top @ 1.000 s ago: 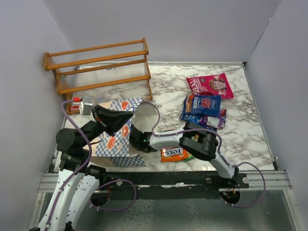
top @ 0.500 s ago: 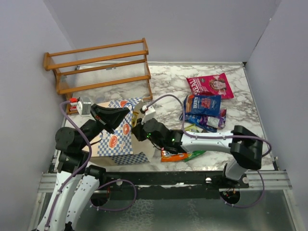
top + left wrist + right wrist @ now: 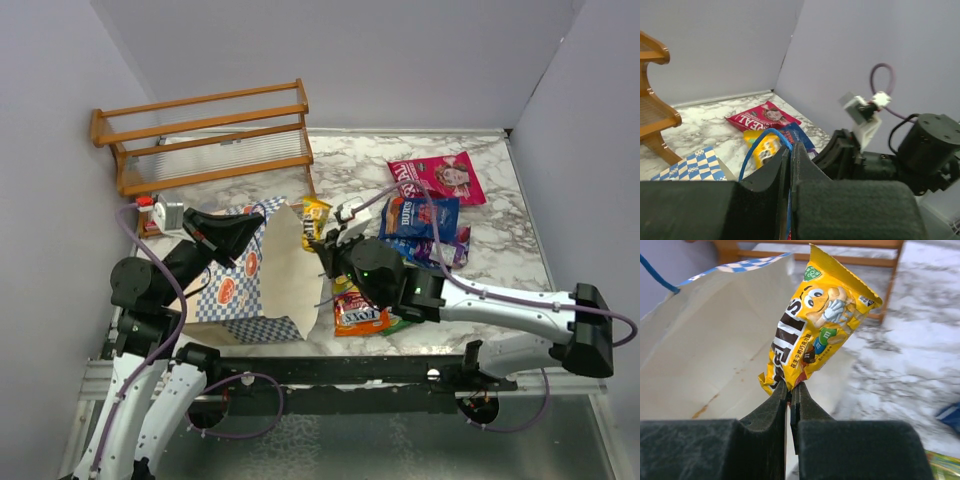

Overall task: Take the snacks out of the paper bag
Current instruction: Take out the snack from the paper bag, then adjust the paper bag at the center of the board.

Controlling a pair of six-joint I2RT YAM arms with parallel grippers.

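Note:
The paper bag [image 3: 270, 275] lies on its side at the front left, mouth facing right; its cream inside shows in the right wrist view [image 3: 705, 350]. My left gripper [image 3: 258, 228] is shut on the bag's blue cord handle [image 3: 757, 145]. My right gripper [image 3: 320, 248] is shut on a yellow candy packet [image 3: 315, 215], held in the air just outside the bag's mouth; the packet fills the right wrist view [image 3: 815, 335]. On the table lie a magenta-pink packet [image 3: 440, 177], a blue packet [image 3: 420, 218], a dark purple packet [image 3: 455, 247] and a red-orange pack [image 3: 360, 318].
A wooden rack [image 3: 205, 140] stands at the back left, just behind the bag. A green pack edge [image 3: 400, 322] peeks out under my right arm. Grey walls close in the marble table [image 3: 520, 280] on the left, back and right.
My right gripper has drawn back out of the bag, up and to the right, with the yellow packet in it. The bag's mouth has opened wider. The left gripper has kept its hold.

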